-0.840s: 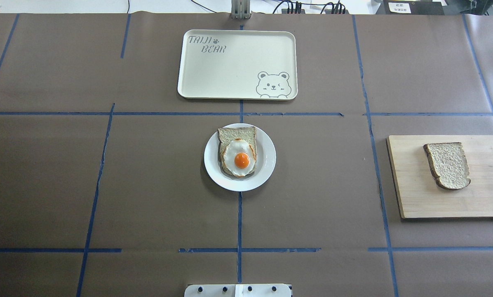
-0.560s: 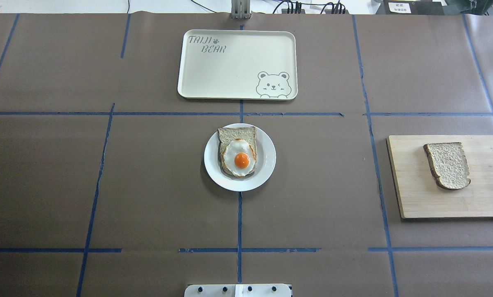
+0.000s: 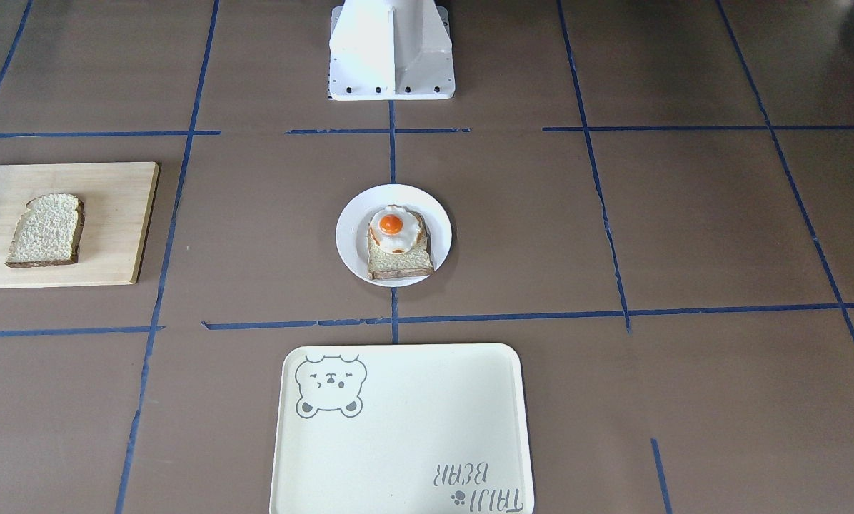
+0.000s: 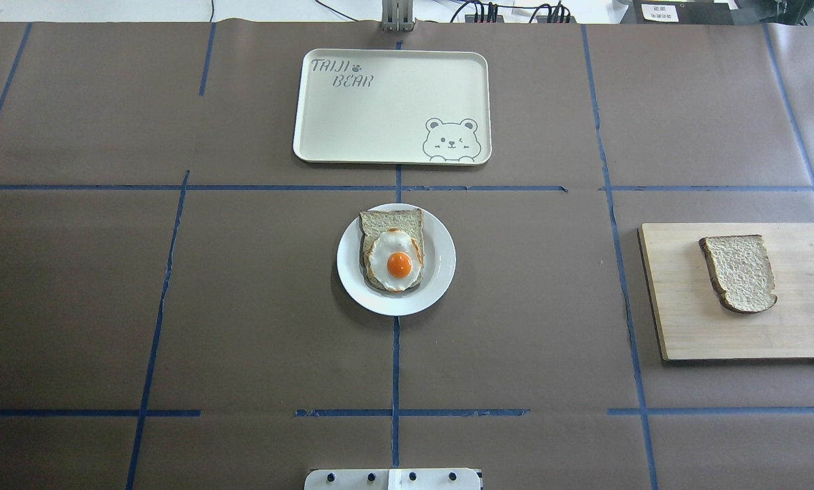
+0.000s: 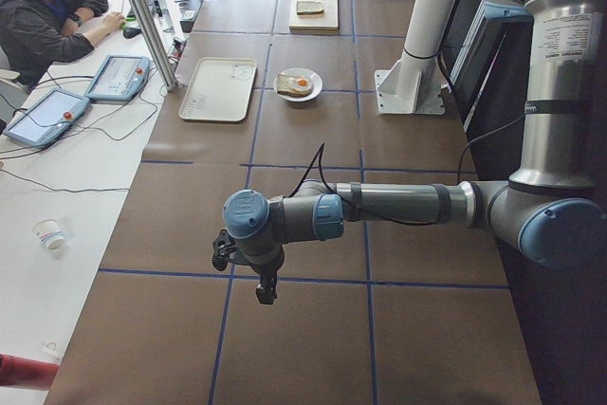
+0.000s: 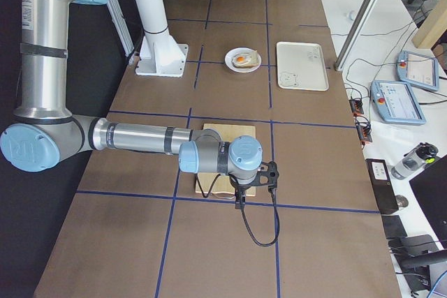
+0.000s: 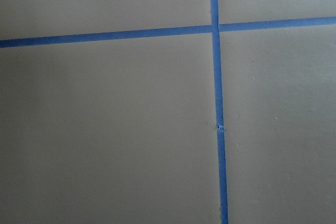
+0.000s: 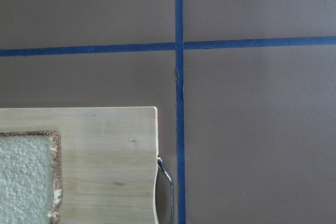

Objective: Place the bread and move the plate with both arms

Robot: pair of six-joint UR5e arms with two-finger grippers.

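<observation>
The plain bread slice [image 4: 739,272] lies on a wooden board [image 4: 686,327] at the table's right; it also shows in the front view [image 3: 45,230] and the right wrist view [image 8: 26,177]. The white plate [image 4: 443,272] sits at the table's middle and holds a second slice topped with a fried egg [image 4: 397,262]. My left gripper [image 5: 266,291] hangs over bare table far to the left. My right gripper [image 6: 239,200] hangs near the board's outer end. Both show only in the side views, and both are open.
A cream bear-print tray [image 4: 393,105] lies beyond the plate. The white pedestal base [image 3: 391,64] stands at the robot's side of the table. Blue tape lines cross the brown table cover. An operator [image 5: 43,16] sits at a side desk.
</observation>
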